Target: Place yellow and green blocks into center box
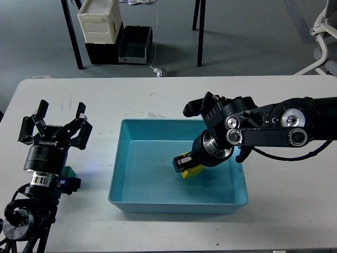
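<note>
Inside the light-blue tray [158, 197], our right gripper [184, 164] reaches down to the floor, its fingers closed around the yellow block [194, 172], which sits just right of centre. Left of the tray on the white table [158, 100], our left gripper [52, 129] stands with fingers spread wide and empty; the green block [68, 171] peeks out beside its wrist.

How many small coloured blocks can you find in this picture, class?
2: the yellow block at the right claw inside the blue tray; the green block, mostly hidden behind the left arm.
</note>
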`<move>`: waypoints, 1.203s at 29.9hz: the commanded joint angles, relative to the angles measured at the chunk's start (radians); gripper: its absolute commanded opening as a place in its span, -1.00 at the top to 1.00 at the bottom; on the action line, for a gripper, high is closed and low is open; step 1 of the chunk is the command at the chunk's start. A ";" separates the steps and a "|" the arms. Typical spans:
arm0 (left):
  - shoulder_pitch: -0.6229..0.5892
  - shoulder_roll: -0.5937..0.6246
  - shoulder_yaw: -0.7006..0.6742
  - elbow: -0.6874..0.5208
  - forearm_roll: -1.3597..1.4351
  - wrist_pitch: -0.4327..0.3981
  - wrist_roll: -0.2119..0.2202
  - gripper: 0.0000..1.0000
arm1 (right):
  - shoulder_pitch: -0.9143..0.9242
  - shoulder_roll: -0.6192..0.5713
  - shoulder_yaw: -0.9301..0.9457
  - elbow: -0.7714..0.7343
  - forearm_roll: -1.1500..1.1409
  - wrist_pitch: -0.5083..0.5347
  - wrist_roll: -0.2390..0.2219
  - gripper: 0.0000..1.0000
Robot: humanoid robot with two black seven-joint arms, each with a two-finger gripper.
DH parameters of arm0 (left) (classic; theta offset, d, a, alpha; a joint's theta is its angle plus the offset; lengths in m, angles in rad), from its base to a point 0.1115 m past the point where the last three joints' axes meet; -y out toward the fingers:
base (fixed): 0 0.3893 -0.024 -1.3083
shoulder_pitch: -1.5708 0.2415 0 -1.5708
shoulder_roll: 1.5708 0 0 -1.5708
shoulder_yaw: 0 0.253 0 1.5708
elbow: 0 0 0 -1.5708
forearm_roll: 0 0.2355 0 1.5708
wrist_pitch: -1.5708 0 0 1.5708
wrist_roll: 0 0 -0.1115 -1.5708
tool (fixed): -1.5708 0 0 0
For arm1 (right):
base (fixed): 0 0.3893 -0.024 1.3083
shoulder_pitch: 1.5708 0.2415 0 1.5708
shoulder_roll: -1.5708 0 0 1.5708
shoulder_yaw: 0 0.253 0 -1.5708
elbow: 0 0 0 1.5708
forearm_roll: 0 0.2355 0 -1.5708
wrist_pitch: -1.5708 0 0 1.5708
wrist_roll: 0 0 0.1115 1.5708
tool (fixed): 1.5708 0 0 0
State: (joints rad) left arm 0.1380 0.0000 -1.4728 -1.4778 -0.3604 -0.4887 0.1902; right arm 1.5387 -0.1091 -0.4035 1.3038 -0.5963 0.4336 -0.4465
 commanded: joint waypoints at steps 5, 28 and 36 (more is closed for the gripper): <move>0.000 0.000 0.002 0.004 0.000 0.000 0.000 -1.00 | 0.005 0.006 -0.021 -0.001 0.003 -0.038 -0.009 -1.00; 0.003 0.000 0.003 0.004 0.001 0.000 0.000 -1.00 | -0.046 -0.146 0.380 -0.176 0.288 -0.107 -0.006 -1.00; 0.005 0.000 0.005 0.004 0.001 0.000 0.002 -1.00 | -0.126 -0.169 0.547 -0.187 0.311 -0.110 0.002 -1.00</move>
State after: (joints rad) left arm 0.1414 0.0000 -1.4687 -1.4747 -0.3587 -0.4887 0.1913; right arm 1.4461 -0.2612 0.0841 1.1192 -0.3056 0.3252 -0.4479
